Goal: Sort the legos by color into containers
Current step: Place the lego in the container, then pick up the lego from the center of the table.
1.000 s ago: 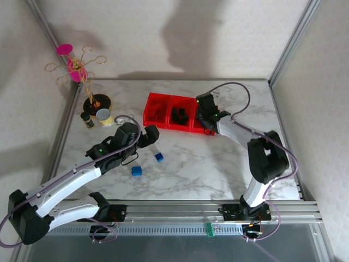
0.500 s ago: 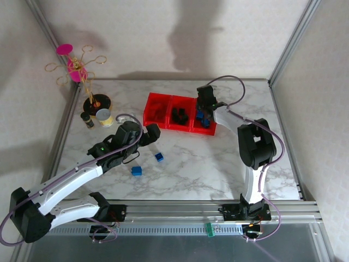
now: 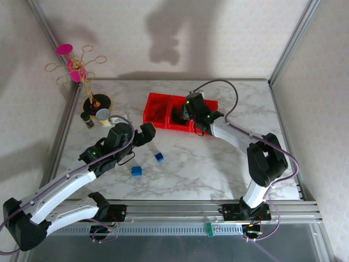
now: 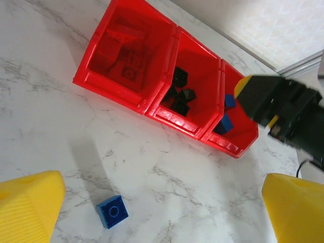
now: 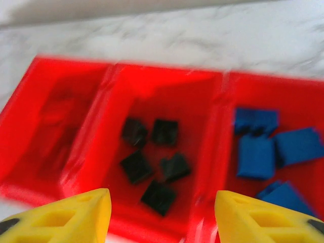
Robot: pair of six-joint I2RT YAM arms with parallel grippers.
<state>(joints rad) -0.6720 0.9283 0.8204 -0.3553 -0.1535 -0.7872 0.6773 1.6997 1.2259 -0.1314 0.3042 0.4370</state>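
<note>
the left claw (image 4: pixel 162 212) is spread as wide as it goes and holds nothing. its two yellow fingers (image 4: pixel 30 207) sit in the lower corners of the left wrist view. a loose blue brick (image 4: pixel 113 211) lies on the marble table (image 4: pixel 50 116) between them, nearer the lower-left finger and not touching it. a second blue brick (image 3: pixel 136 171) lies to its lower left in the top view, and both are below the claw there. the containers (image 4: pixel 152 107) run from the upper left towards the right edge of the left wrist view, well apart from that claw.

the right claw (image 5: pixel 161 205) is partly open with nothing between its fingers, which show along the bottom of the blurred right wrist view. it hangs over the near wall of the middle bin. black bricks (image 5: pixel 152 159) lie in the middle bin, just above the gap between the fingers. blue bricks (image 5: pixel 273 147) lie in the right bin, to the upper right of the claw. red bricks (image 4: pixel 126 55) lie in the left bin.
</note>
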